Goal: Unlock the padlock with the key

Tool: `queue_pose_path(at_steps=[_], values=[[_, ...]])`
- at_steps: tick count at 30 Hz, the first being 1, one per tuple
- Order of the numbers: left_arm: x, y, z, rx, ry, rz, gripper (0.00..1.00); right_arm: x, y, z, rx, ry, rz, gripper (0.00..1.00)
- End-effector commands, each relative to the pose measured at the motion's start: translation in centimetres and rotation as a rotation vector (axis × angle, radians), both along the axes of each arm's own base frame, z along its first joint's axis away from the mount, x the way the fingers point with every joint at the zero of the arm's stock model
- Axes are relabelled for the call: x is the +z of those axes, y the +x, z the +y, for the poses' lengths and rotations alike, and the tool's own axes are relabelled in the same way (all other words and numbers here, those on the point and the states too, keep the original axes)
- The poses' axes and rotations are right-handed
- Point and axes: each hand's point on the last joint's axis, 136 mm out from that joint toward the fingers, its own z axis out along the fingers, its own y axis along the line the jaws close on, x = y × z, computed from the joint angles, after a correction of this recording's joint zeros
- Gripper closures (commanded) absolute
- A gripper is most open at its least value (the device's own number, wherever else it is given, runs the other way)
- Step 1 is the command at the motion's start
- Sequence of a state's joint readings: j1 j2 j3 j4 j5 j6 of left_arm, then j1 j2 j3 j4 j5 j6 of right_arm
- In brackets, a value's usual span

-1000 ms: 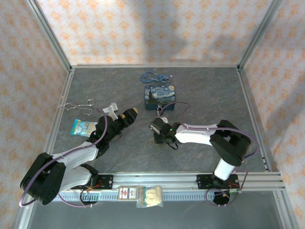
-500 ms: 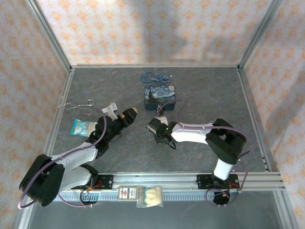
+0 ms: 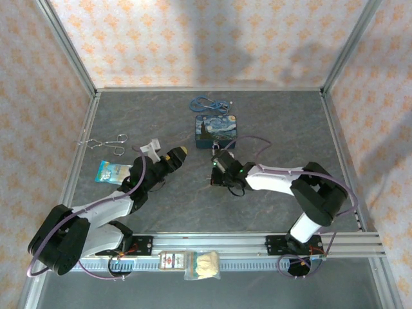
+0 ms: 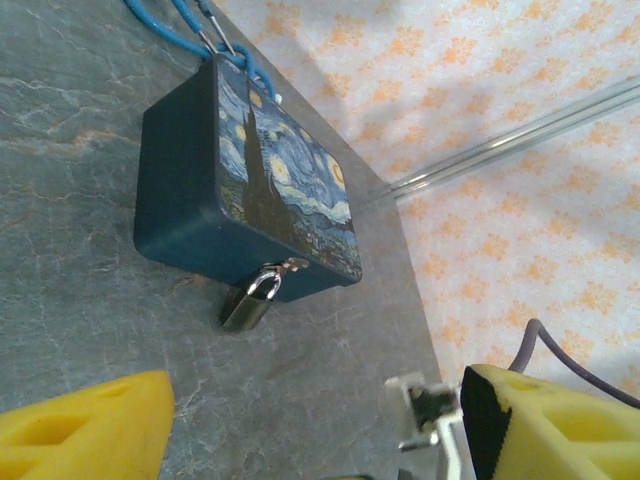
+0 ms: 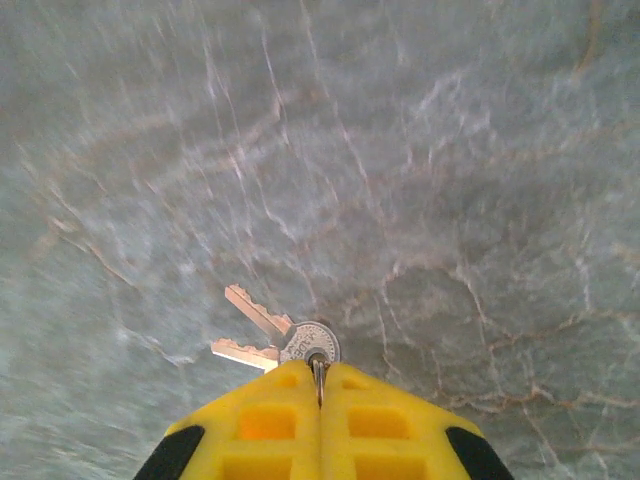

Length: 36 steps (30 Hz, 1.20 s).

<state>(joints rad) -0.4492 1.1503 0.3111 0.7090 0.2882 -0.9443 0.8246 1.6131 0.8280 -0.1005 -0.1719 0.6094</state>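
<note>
Right gripper (image 5: pixel 320 380): fingers closed together, pinching the ring at the head of the key (image 5: pixel 256 311). A second key (image 5: pixel 240 352) fans out beside it. Both blades point away from the fingertips and to their left, low over the table (image 5: pixel 480 150); I cannot tell whether they touch it.

Left gripper (image 4: pixel 318 400): jaws wide apart, holding nothing.

Padlock (image 4: pixel 246 306): hung by its shackle from the hasp on the near face of the Starry Night tin (image 4: pixel 180 200). Its body rests on the table, long axis running out from the tin toward the left wrist camera.

From above, I judge the right arm the nearer, just short of that face. The blade must swing round to meet the body's free end.
</note>
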Motion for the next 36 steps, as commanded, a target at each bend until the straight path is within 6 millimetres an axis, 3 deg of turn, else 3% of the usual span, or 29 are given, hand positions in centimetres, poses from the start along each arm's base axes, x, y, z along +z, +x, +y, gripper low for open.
queue_pose_path(at_steps=[1, 8, 14, 25, 32, 36], values=[[0.7, -0.3, -0.9, -0.049, -0.038, -0.033, 0.26, 3.6, 1.0, 2.0, -0.024, 0.177, -0.038, 1.0], [-1.0, -0.9, -2.2, -0.055, -0.134, 0.089, 0.27, 7.5, 3.2, 0.9, -0.18, 0.293, -0.156, 1.0], [-0.5, -1.6, -4.3, -0.042, -0.274, 0.115, 0.31, 9.5, 4.7, 0.2, -0.312, 0.421, -0.239, 1.0], [-0.1, -1.1, -5.0, -0.011, -0.333, 0.101, 0.52, 10.1, 5.0, 1.5, -0.319, 0.526, -0.251, 1.0], [0.0, -0.1, -7.0, -0.061, -0.347, 0.097, 0.63, 10.2, 5.0, 2.4, -0.301, 0.536, -0.25, 1.0], [-0.4, -0.1, -7.6, -0.075, -0.361, 0.112, 0.63, 10.1, 5.0, 2.3, -0.306, 0.519, -0.257, 1.0]])
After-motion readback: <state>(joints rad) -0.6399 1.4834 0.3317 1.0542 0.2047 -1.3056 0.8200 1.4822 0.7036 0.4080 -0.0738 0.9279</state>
